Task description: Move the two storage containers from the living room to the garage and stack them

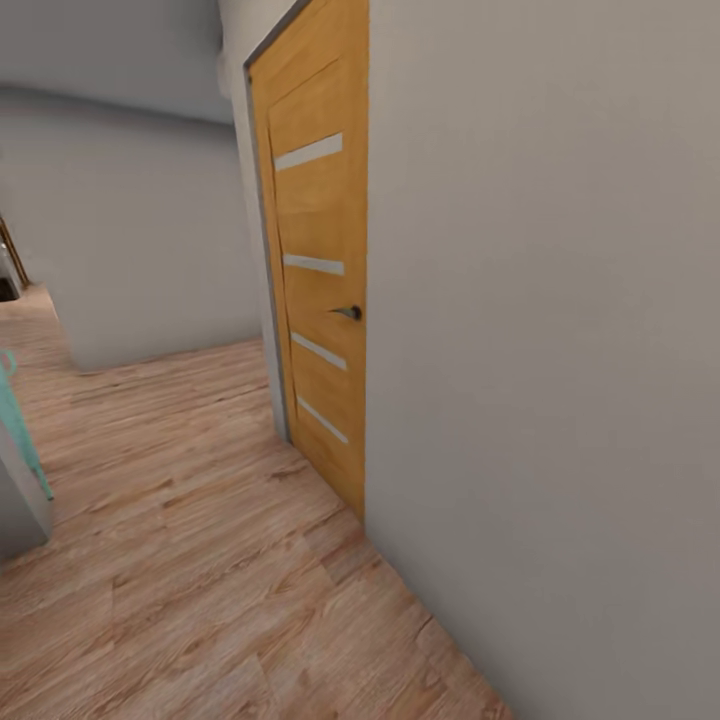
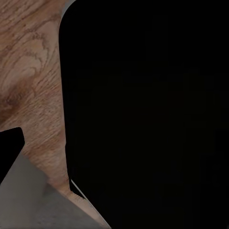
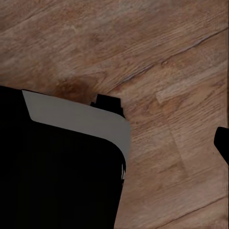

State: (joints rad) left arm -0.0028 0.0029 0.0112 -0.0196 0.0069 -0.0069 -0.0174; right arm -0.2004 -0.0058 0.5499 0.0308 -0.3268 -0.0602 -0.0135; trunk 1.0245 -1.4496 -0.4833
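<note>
In the head view, a wood-panelled door stood in the upper middle of the frame, orange-brown with four pale horizontal strips and a dark lever handle at its right edge. It sat in a grey frame, set into a plain grey-white wall that took up the whole right half. Light wood-plank flooring ran across the lower left and back toward the far wall at upper left. At the left edge, a grey object with a teal strip along it was cut off by the frame. Neither storage container appeared here.

In the left wrist view, a large black rounded body covered the right and centre, with wood planks at the upper left and a grey panel at the lower left. Whether the left fingers were parted or closed could not be told.

In the right wrist view, a black body with a grey rounded edge occupied the lower left, over wood planks. A small dark tip showed at the right edge. The right fingers' state could not be told either.
</note>
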